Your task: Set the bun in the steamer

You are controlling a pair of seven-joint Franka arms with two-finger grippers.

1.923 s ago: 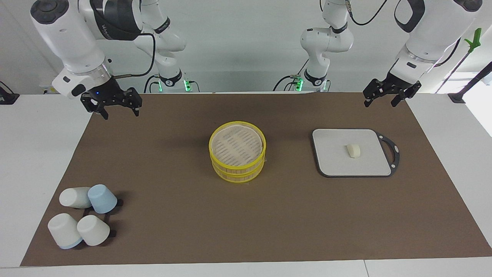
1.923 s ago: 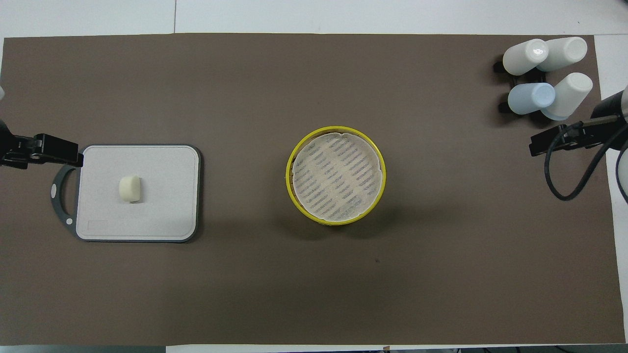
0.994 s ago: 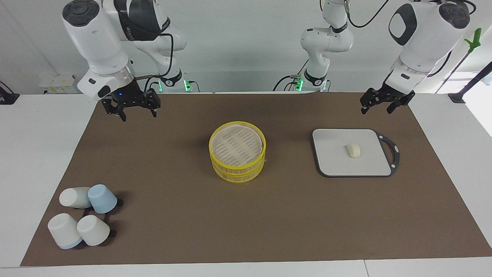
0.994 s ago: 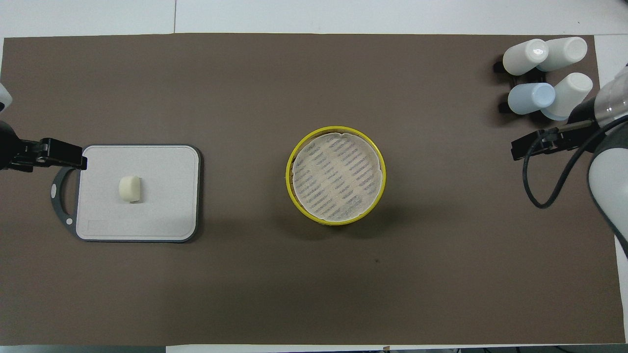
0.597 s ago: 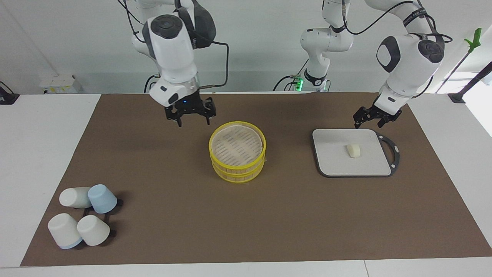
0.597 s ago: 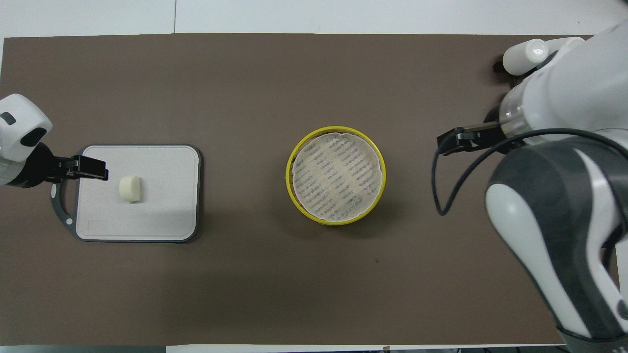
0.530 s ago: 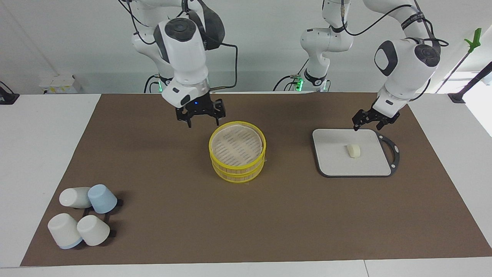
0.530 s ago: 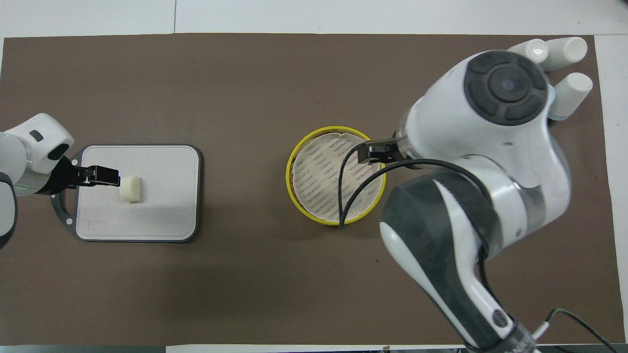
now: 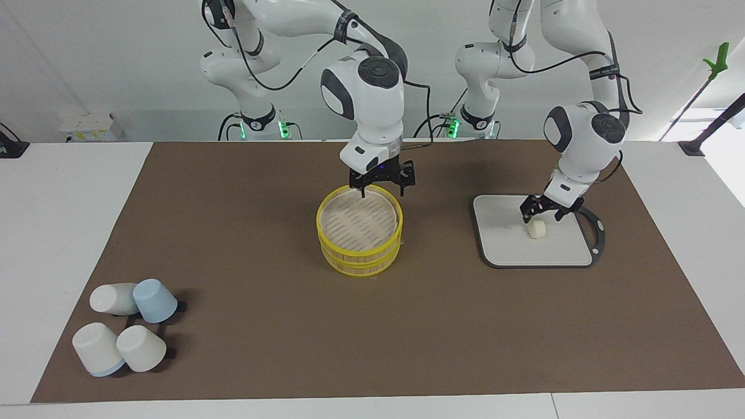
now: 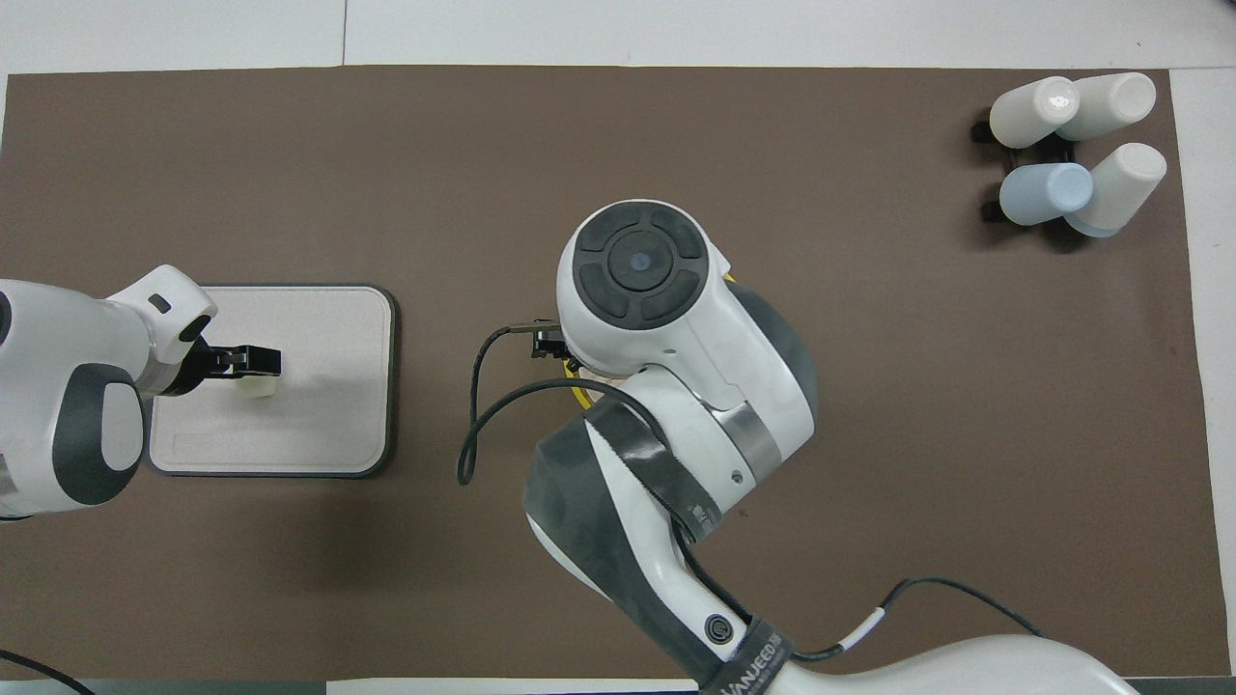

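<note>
The bun is a small cream lump lying on the grey board. My left gripper is open, low over the board, with its fingertips just above the bun's edge nearer the robots. In the overhead view it covers part of the bun. The steamer has yellow rims and stands open and empty at the table's middle. My right gripper is open and empty, high over the steamer, a little toward the board. In the overhead view the right arm hides almost all of the steamer.
Several white and blue cups lie on a small black rack at the right arm's end, farther from the robots; they also show in the overhead view. The board has a dark handle toward the left arm's end. A brown mat covers the table.
The right gripper swung in from the right arm's end to over the steamer. The left gripper came in and down over the board to the bun. Bun and steamer have not moved.
</note>
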